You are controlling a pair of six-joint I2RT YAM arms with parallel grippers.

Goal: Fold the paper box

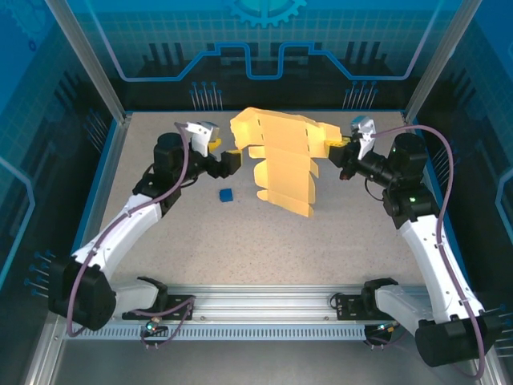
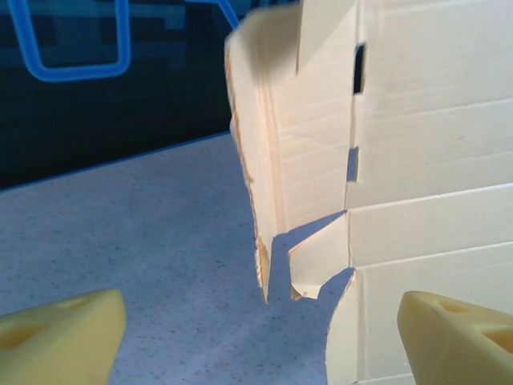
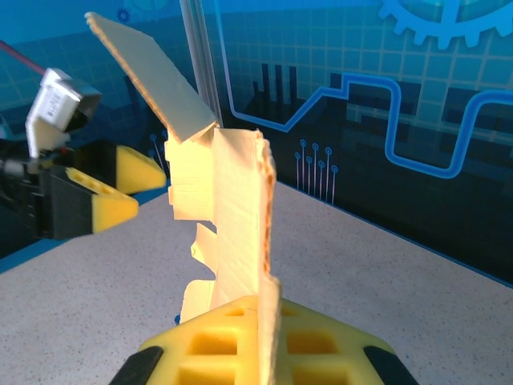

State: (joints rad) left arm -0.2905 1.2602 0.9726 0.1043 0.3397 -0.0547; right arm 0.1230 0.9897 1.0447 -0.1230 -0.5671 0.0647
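Paper box: pale yellow flapped cut-out, held upright above the table, centre rear. Its right edge is clamped by the right gripper, and the contact is partly hidden. Left gripper: jaws spread wide, just beside the left flaps; whether they touch cannot be told.

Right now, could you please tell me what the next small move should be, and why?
Probably ease the left gripper forward and close on the flap edge of the paper box: its jaws stand open with that edge ahead between them, while the right gripper pinches the opposite side.
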